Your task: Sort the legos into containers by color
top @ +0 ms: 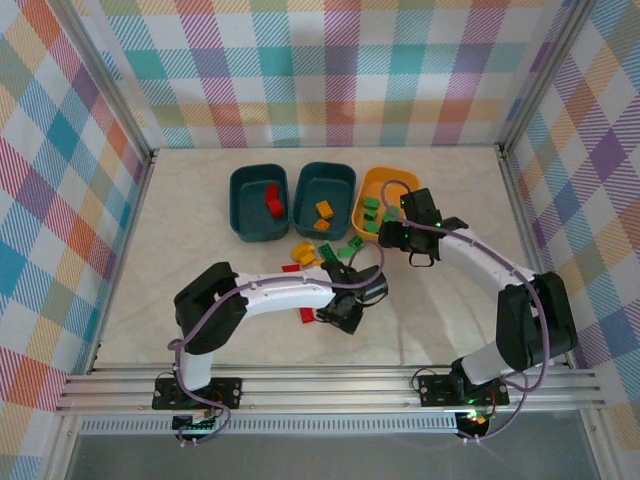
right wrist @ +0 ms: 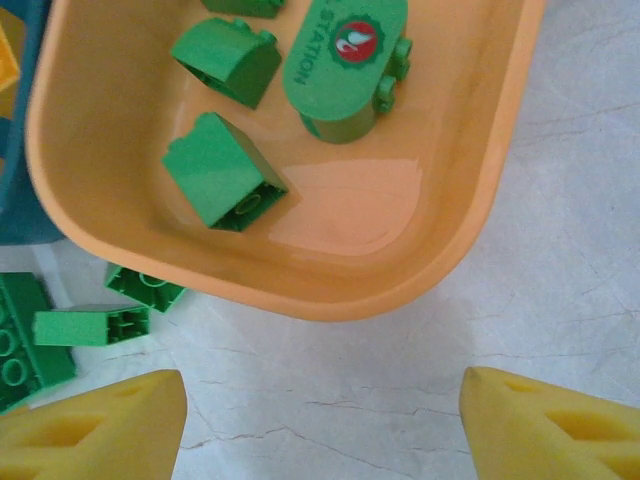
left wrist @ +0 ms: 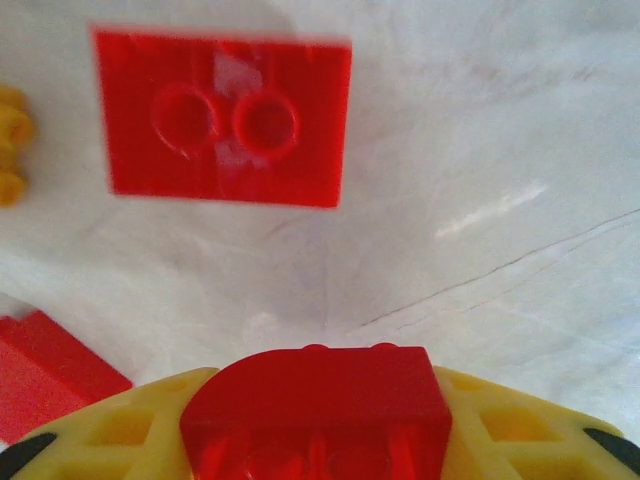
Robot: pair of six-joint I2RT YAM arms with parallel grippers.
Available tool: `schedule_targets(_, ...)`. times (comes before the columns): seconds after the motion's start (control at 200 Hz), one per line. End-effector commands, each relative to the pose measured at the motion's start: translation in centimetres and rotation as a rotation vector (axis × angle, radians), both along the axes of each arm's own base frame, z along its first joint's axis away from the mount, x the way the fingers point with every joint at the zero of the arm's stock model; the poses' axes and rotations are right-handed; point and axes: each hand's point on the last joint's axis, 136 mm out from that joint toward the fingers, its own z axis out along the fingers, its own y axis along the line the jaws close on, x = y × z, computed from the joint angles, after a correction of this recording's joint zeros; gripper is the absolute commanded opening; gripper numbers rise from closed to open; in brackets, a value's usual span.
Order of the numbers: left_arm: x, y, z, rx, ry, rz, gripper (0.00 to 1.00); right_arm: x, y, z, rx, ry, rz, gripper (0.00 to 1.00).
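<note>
My left gripper (left wrist: pixel 315 432) is shut on a red lego (left wrist: pixel 315 400), which sits tight between the yellow fingers just over the table. Ahead of it lie a flat red lego (left wrist: pixel 228 120), another red brick (left wrist: pixel 45 370) and a yellow piece (left wrist: pixel 12 145). From above, the left gripper (top: pixel 342 310) is low, near the front of the loose pile. My right gripper (right wrist: pixel 320 420) stands open with nothing in it, over bare table just before the orange tub (right wrist: pixel 400 290). Green legos (right wrist: pixel 222 170) lie in that tub. Two teal tubs (top: pixel 240 215) (top: pixel 306 190) stand to its left.
Loose green bricks (right wrist: pixel 90 325) lie beside the orange tub's near left corner. Yellow (top: pixel 303 252), green (top: pixel 350 247) and red (top: pixel 291 268) legos are scattered in front of the tubs. A red brick (top: pixel 272 200) is in the left teal tub and yellow ones (top: pixel 324 212) in the middle one.
</note>
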Motion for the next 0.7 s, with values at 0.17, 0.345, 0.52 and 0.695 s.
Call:
schedule_targets(0.17, 16.9, 11.0, 10.7, -0.303, -0.163, 0.503, 0.47, -2.0, 2.6, 1.5, 0.149, 0.011, 0.029, 0.71)
schedule_targets(0.345, 24.4, 18.2, 9.5, -0.295, -0.146, 0.745, 0.47, -4.2, 8.7, 1.2, 0.168, 0.056, 0.199, 0.72)
schedule_targets(0.52, 28.8, 21.3, 6.5, -0.265, -0.1, 0.837, 0.48, -6.5, 13.6, -0.8, 0.055, 0.096, 0.364, 0.72)
schedule_targets(0.695, 30.8, 22.8, 4.7, -0.197, -0.071, 0.832, 0.5, -7.9, 16.6, -1.9, -0.002, 0.113, 0.455, 0.72)
